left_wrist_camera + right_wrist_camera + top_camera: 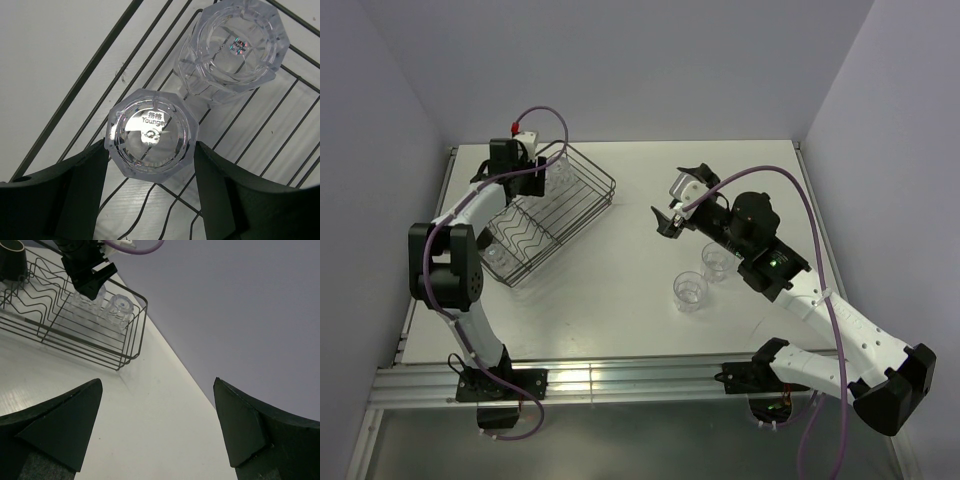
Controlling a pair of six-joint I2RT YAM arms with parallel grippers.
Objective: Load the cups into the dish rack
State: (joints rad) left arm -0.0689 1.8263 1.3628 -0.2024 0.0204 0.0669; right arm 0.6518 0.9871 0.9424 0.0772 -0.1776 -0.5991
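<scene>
Left claw flanks inverted tumbler; contact unclear.

- A white table fills the scene, its top matt with a faint sheen toward the near edge.
- A pale lavender-grey back wall rises just behind the far edge.
- A left wall and a right wall of the same colour close both side edges, meeting the back wall at the far corners.
- A silvery rail runs along the near edge.
- Light is even; shadows are soft.
</scene>
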